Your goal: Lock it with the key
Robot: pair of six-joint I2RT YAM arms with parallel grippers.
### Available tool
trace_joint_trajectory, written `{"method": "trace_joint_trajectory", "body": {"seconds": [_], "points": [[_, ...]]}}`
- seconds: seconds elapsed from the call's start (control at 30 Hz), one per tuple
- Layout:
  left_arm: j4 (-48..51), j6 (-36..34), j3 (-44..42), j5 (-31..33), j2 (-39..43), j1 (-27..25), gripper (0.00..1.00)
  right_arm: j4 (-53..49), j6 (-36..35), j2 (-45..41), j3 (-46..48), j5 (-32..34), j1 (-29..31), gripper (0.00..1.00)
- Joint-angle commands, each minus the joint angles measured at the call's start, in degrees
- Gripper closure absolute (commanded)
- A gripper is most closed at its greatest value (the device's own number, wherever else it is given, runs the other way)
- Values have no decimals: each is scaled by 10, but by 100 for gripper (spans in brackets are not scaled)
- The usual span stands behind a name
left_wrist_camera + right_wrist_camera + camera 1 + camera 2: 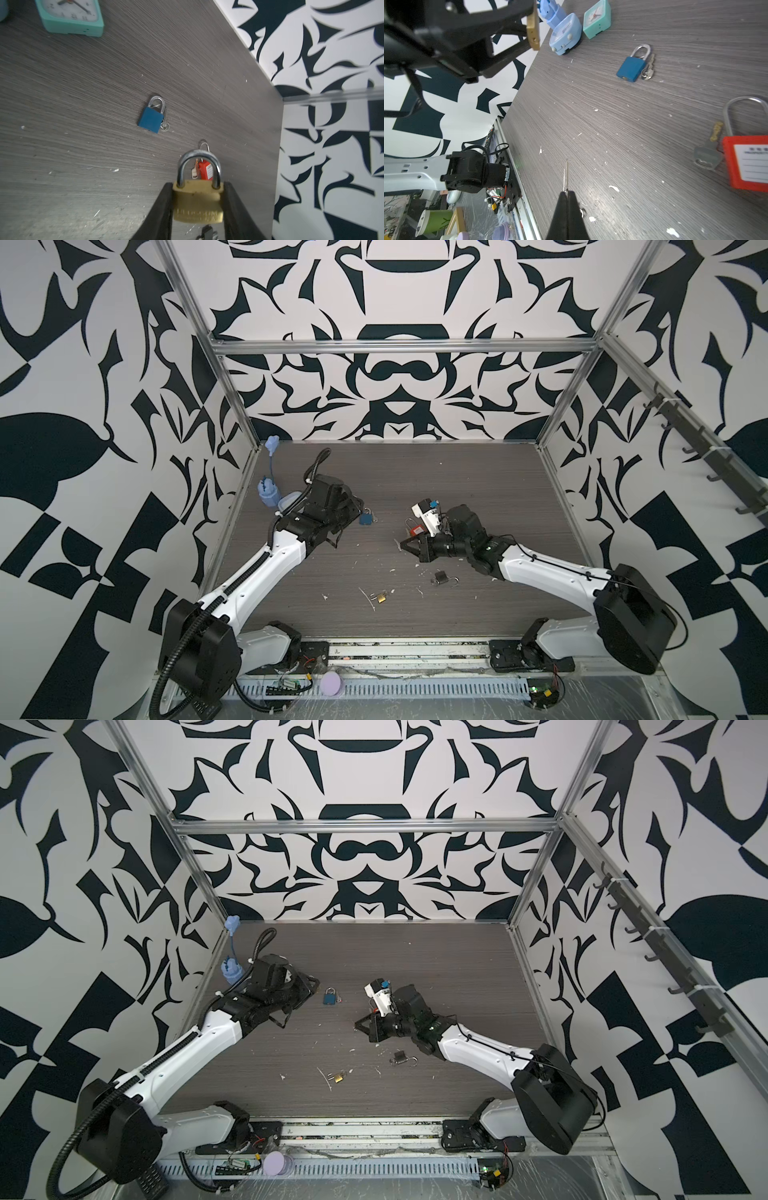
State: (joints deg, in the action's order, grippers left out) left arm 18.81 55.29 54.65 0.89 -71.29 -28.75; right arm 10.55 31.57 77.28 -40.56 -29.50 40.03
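My left gripper (197,185) is shut on a brass padlock (197,203), one finger on each side of its body. Both legs of the steel shackle sit in the body. The right wrist view shows that same padlock (533,31) held above the table. My right gripper (566,192) is shut on a thin silver key (566,176), whose blade sticks straight out past the fingertips. In both top views the left gripper (356,510) (313,986) and the right gripper (401,545) (356,1025) stand a short way apart over the table's middle.
A blue padlock (366,518) (329,996) (151,119) (631,67) with keys lies between the grippers. A red padlock (745,162) (205,171) lies by the right gripper. A small brass padlock (381,596) and a black one (442,577) lie nearer the front. Two clocks (597,19) (565,34) stand at the back left.
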Motion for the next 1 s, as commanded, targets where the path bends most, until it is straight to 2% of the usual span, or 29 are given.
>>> {"method": "trace_joint_trajectory", "body": {"seconds": [0.0,0.17,0.27,0.4,0.63,0.97], "points": [[72,-104,24,-5,-31,-42,100,-34,-6,-15,-20,14,-15,100],[121,-192,48,24,-95,-117,100,-76,-8,-32,-7,38,-28,100],[143,-239,63,22,-143,-143,100,-87,-6,-43,9,47,-32,100],[156,-293,79,3,-200,-148,100,-95,-3,-51,25,51,-35,100],[154,-408,101,-9,-251,-176,100,-96,-2,-44,32,56,-35,100],[165,-439,114,17,-308,-178,100,-82,3,-24,37,47,-35,100]]}}
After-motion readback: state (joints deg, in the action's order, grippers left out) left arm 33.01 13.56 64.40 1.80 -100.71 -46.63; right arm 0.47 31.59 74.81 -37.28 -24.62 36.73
